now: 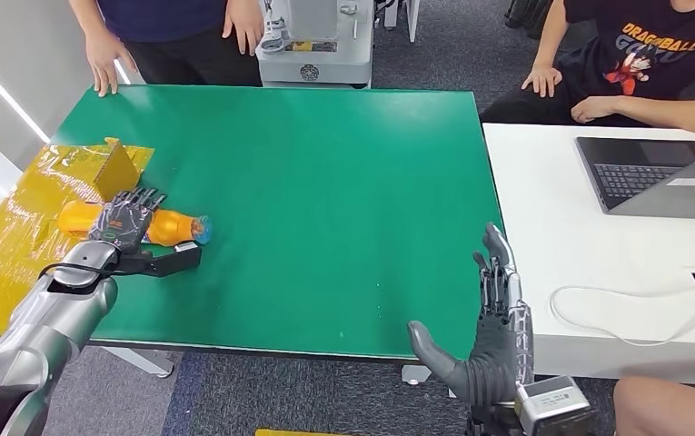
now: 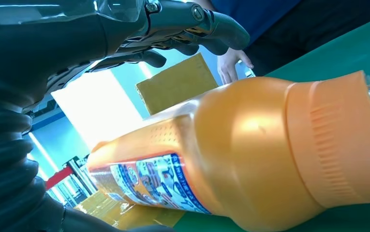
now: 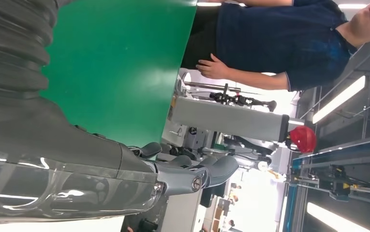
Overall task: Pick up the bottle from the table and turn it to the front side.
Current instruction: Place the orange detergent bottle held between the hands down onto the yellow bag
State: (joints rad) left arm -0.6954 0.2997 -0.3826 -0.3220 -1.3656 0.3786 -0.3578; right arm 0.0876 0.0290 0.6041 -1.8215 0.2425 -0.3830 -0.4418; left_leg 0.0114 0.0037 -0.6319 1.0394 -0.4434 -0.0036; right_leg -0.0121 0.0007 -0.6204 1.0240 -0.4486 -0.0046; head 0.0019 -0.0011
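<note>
Nearest, the right hand (image 1: 493, 322) stands at the tabletop's (image 1: 325, 182) near edge, well apart from the bottle (image 1: 173, 227), fingers apart and holding nothing.

Farther in, the bottle lies on its side near the tabletop's left edge. The left hand (image 1: 127, 222) is draped over its middle, thumb on the nearer side; the left wrist view shows the fingers (image 2: 192, 29) arched above the orange body, so whether they truly clamp it I cannot tell.

The likely trouble is in the lift: the body looks smooth and rounded, so a loose hold could let it roll or slip while being turned.

Just beyond the bottle stands a cardboard piece (image 1: 116, 168) on yellow film (image 1: 16, 218), which a swinging bottle end might knock.
</note>
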